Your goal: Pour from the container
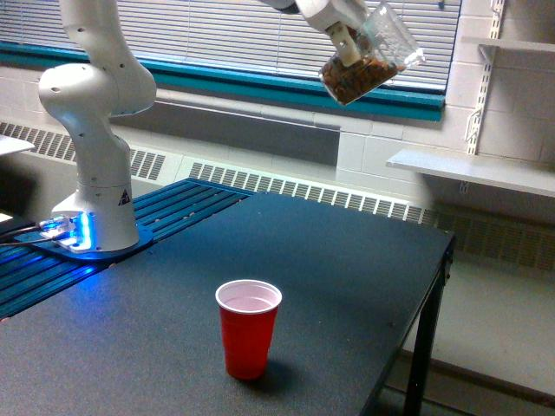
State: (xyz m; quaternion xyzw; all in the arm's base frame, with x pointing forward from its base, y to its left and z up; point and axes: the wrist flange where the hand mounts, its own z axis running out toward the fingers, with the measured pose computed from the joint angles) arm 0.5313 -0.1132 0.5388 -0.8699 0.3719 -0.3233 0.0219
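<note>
Holding the container (368, 59) high at top of the exterior view, the gripper (347, 39) is clamped on it, mouth tipped toward 2 o'clock. Red cup (248, 328) sits on the table (347, 286) well apart, toward 7 o'clock from the container; nothing is lined up for pouring yet.
</note>
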